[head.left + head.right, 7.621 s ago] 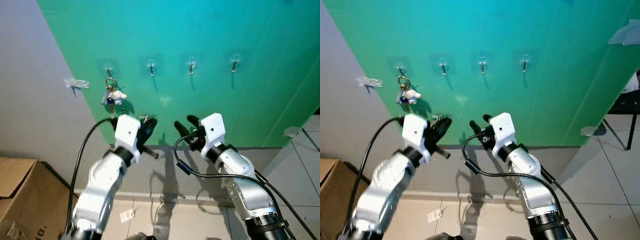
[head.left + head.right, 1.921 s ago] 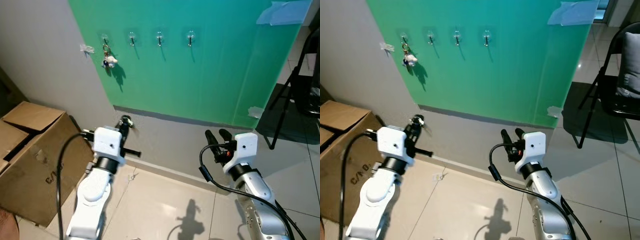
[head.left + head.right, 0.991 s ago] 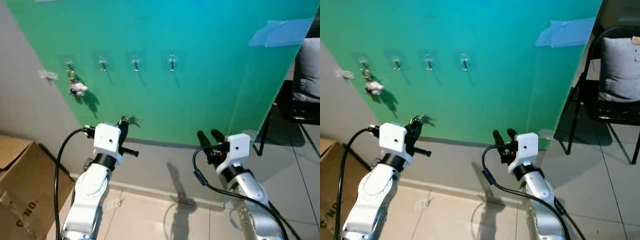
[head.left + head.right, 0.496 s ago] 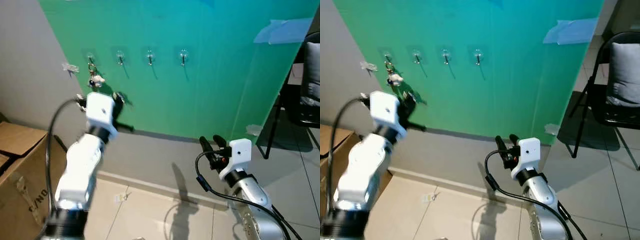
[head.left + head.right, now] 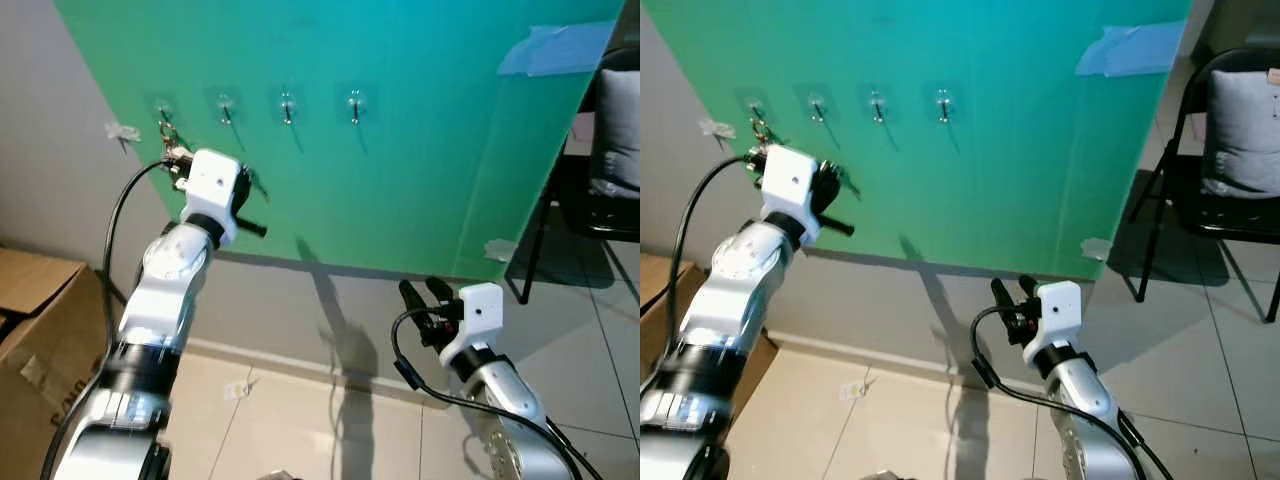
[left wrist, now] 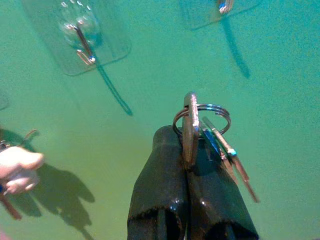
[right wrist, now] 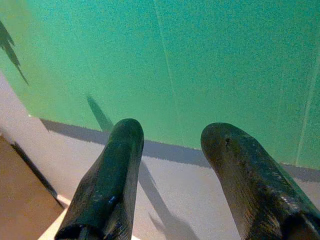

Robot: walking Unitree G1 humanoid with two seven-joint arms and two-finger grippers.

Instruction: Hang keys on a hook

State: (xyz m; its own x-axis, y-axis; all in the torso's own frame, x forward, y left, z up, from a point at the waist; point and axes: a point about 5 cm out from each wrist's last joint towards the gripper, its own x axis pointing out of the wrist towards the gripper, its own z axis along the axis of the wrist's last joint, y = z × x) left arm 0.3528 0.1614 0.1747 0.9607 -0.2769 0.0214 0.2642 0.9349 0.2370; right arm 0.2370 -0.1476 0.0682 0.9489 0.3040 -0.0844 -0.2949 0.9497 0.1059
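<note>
- My left gripper (image 6: 192, 165) is raised to the green board (image 5: 430, 160), its fingers (image 6: 162, 185) clenched on a bunch of keys (image 6: 202, 132).
- In the left wrist view the key ring sticks up past the fingertips, with the key blades lying along one finger.
- The keys sit close to the board, below and to one side of a clear stick-on hook (image 6: 82, 42); they are not on it.
- I count four hooks in a row on the board: (image 5: 163, 110), (image 5: 225, 105), (image 5: 286, 103), (image 5: 354, 101).
- The hook furthest to my left already carries another key ring with a small white charm (image 6: 17, 167); it hangs just beside my left gripper.
- From the head views my left arm (image 5: 165, 290) reaches up to that left end of the row, and its white wrist block covers most of the charm.
- My right gripper (image 7: 170, 175) is held low in front of the grey wall strip under the board, well apart from the hooks.
- Its fingers (image 7: 107, 185) are spread wide and hold nothing.
- A cardboard box (image 5: 40, 330) stands on the tiled floor to my left.
- A black folding chair (image 5: 1230, 130) with a grey cushion stands to my right, beside the board.
- A piece of blue tape (image 5: 555, 50) is stuck near the board's upper right corner.
</note>
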